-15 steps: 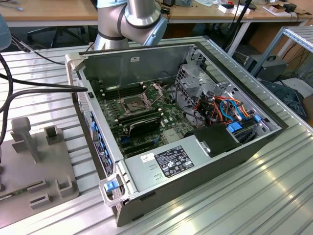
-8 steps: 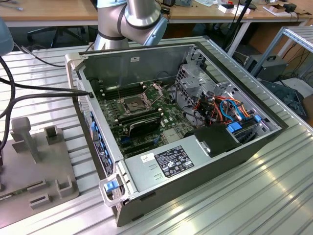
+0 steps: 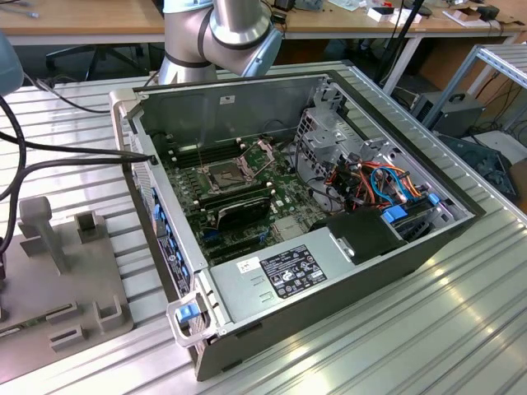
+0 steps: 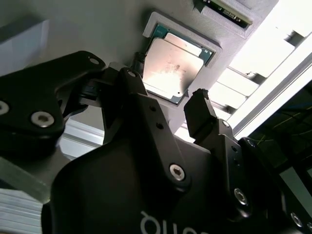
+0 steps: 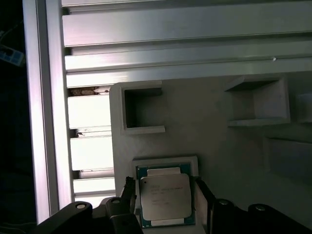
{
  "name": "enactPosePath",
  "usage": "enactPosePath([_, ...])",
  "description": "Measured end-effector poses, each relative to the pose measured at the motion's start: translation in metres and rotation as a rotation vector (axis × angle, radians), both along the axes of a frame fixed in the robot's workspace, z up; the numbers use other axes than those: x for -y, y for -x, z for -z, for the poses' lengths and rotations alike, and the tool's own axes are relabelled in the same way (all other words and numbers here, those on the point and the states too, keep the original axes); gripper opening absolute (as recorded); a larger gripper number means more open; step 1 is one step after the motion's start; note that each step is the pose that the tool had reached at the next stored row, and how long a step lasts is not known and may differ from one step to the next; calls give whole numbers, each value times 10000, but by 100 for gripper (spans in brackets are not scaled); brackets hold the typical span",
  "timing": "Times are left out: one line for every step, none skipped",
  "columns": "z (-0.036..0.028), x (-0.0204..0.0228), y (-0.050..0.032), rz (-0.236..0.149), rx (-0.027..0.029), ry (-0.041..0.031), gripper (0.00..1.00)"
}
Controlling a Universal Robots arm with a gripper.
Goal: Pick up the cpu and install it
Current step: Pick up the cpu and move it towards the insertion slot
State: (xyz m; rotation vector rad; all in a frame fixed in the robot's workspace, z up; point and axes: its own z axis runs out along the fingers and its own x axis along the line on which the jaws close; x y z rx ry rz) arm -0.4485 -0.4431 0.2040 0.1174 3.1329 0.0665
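Note:
The cpu, a square chip with a silver lid and green edge, lies flat in a shallow recess of a grey holder plate. My gripper hangs just above it, open, with one black finger on each side of the chip and small gaps between. In the second wrist view the cpu shows beyond my gripper and its fingertips. In the exterior view the motherboard's cpu socket sits with its latch frame raised inside the open computer case.
The grey holder plate with upright blocks lies at the exterior view's left on a ribbed aluminium table. Black cables run over it toward the case. Drive cages, coloured wires and a power supply crowd the case around the socket.

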Motion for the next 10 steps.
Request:
enactPosePath([6, 9, 0, -4, 0, 0, 60])
enactPosePath([10, 14, 0, -4, 0, -1, 60])
enactPosePath([13, 20, 0, -6, -1, 0, 60])
enactPosePath([17, 26, 0, -7, -2, 0, 60])
enactPosePath([23, 29, 0, -9, -4, -1, 60])
enactPosePath([28, 30, 1, -10, -18, 2, 60])
enactPosePath([29, 31, 1, -13, -23, 6, 60])
enactPosePath([29, 32, 0, -15, -23, 12, 60])
enactPosePath([31, 31, 0, -15, -20, 11, 60])
enactPosePath([31, 31, 0, -15, -20, 11, 60])
